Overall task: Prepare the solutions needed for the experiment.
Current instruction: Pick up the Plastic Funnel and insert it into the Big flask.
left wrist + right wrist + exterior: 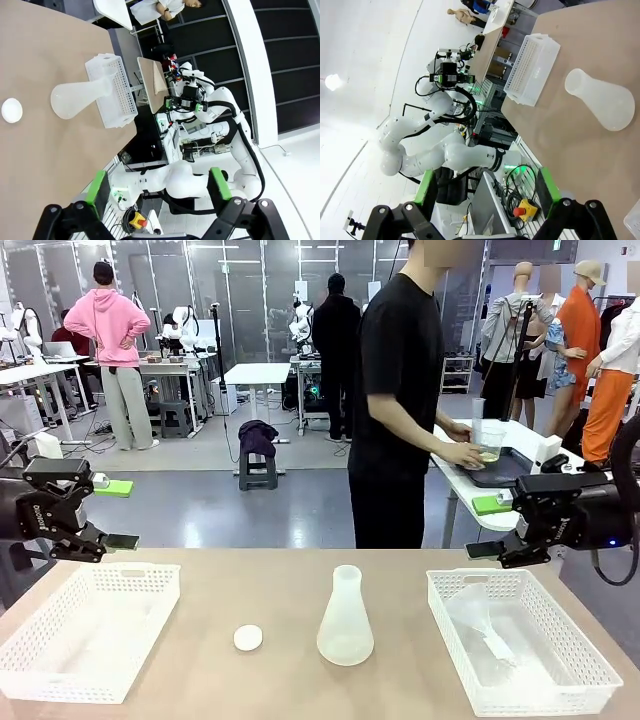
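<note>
While the left gripper (pixel 118 513) and right gripper (pixel 487 527) are hanging wide open, empty, at the side edges of the bench (pixel 290 585), the pale yellow-green solutions (pixel 488 454) are sitting in the person's clear beaker (pixel 489 433) off the bench, and pouring into the unsteadied frosted conical flask (pixel 345 620) mid-bench may be risking spills.

The front view sits at the near edge of the tan wooden table (pixel 200 660), slightly above it, facing the far side. Both wrist views hang off opposite table ends, rolled sideways and facing inward from farther back. All three share the frosted translucent conical flask (pixel 345 625) (pixel 75 97) (pixel 602 100).
</note>
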